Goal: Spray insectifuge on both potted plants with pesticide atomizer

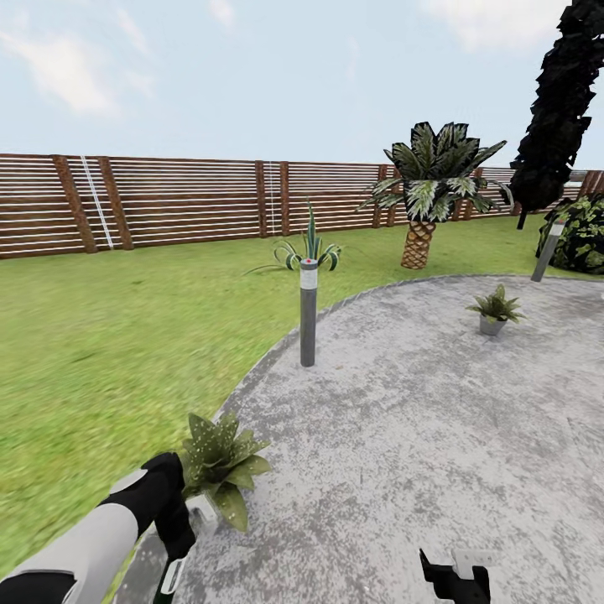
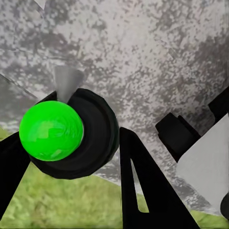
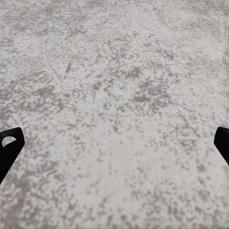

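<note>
In the head view my left gripper (image 1: pixel 174 560) hangs beside the near potted plant (image 1: pixel 220 466), a leafy green rosette in a small grey pot at the patio's edge. It is shut on the pesticide atomizer (image 1: pixel 170 580), whose pale and green end sticks out below the fingers. In the left wrist view the atomizer (image 2: pixel 93 138) shows end-on as a dark round body with a bright green ball, between the black fingers (image 2: pixel 138 186). The second potted plant (image 1: pixel 496 309) stands far off on the patio to the right. My right gripper (image 1: pixel 454 580) (image 3: pixel 114 143) is open over bare paving.
A grey bollard lamp (image 1: pixel 308 315) stands at the patio edge ahead, another (image 1: pixel 549 249) at the far right. A spiky potless plant (image 1: pixel 310 250) and a palm (image 1: pixel 427 191) grow on the lawn before the slat fence (image 1: pixel 168 201). A dark tree (image 1: pixel 558 101) rises at right.
</note>
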You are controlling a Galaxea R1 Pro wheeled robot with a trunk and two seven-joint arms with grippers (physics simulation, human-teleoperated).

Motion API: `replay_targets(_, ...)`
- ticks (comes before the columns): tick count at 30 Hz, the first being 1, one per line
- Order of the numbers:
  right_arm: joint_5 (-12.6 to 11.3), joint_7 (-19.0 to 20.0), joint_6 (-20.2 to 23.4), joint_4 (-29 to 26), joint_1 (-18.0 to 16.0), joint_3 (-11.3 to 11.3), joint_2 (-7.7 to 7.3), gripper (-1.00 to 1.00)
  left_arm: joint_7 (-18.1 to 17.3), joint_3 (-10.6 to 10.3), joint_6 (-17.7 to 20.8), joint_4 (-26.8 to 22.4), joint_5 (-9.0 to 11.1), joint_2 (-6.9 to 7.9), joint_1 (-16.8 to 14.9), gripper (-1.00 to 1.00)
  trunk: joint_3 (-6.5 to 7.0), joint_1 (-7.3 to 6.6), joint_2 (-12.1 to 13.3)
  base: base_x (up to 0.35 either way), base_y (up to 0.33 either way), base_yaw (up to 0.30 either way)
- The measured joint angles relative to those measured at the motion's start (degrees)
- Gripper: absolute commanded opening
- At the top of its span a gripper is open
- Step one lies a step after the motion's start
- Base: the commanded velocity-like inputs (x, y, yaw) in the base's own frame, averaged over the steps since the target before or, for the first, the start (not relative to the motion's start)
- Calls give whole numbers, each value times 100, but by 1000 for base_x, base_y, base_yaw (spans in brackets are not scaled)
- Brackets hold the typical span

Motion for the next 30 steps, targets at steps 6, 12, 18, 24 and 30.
replay_targets(6,2,0,-3,3,-2,9,9,100,31,6,3,-75,7,-12,102,-100,0,0,0,0,-199,140)
replay_targets(12,3,0,0,1,0,9,10,100,256,26,5,-48,9,-14,103,-100,0,0,0,0,-130,146)
replay_targets(18,3,1,0,0,0,8,9,100,483,633,634,-109,7,-244,11,-100,0,0,0,0,-3,3)
replay_targets(24,11,1,0,0,0,9,9,100,1268,672,680,-17,53,-360,90,-100,0,0,0,0,0,0)
replay_targets(30,12,1,0,0,0,9,9,100,1260,677,712,-100,56,-374,32,-100,0,0,0,0,0,0)
